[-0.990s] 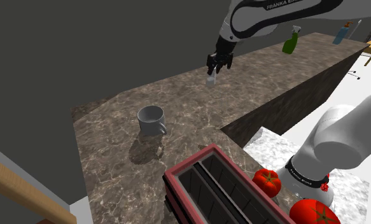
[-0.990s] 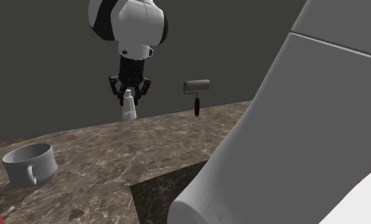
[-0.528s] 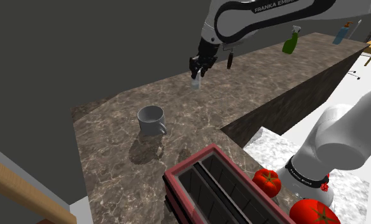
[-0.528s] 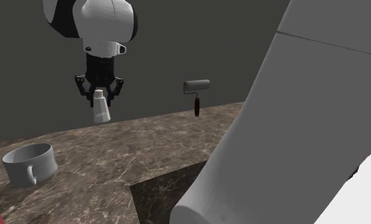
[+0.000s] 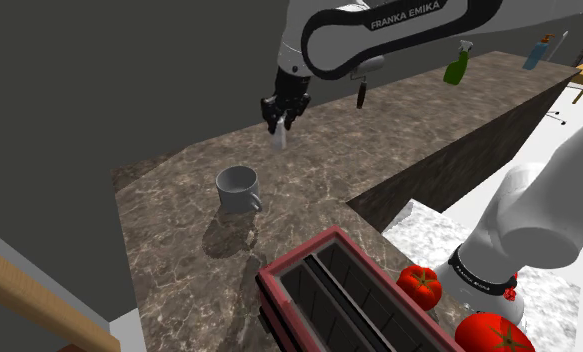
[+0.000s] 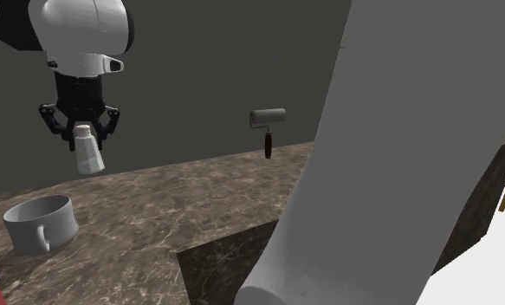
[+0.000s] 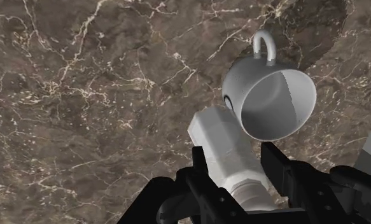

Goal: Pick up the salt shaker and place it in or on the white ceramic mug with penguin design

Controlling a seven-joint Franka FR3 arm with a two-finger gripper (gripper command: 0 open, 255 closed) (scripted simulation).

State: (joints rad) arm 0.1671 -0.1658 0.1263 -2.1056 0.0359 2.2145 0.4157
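My black gripper [image 5: 280, 113] is shut on a small white salt shaker [image 5: 278, 131] and holds it in the air above the brown marble counter [image 5: 399, 140]. In the second exterior view the gripper [image 6: 80, 128] clasps the shaker [image 6: 87, 154] near its cap, well above the counter. The plain grey-white mug [image 5: 239, 188] stands upright on the counter, toward the shoulder view's lower left of the shaker. The mug [image 6: 39, 223] sits below and to the left of the shaker in the second exterior view. From the wrist, the shaker [image 7: 225, 148] hangs between the fingers beside the open mug [image 7: 270, 98].
A red toaster [image 5: 344, 300] stands at the counter's near end, with tomatoes [image 5: 419, 284] on the counter beside it. A paint roller [image 6: 267, 127] leans at the counter's back edge. A green spray bottle [image 5: 458, 66] and a blue bottle [image 5: 536, 52] stand far off.
The arm has carried the shaker toward the shoulder view's left, closer to the mug, staying at about the same height. The grip has not changed.
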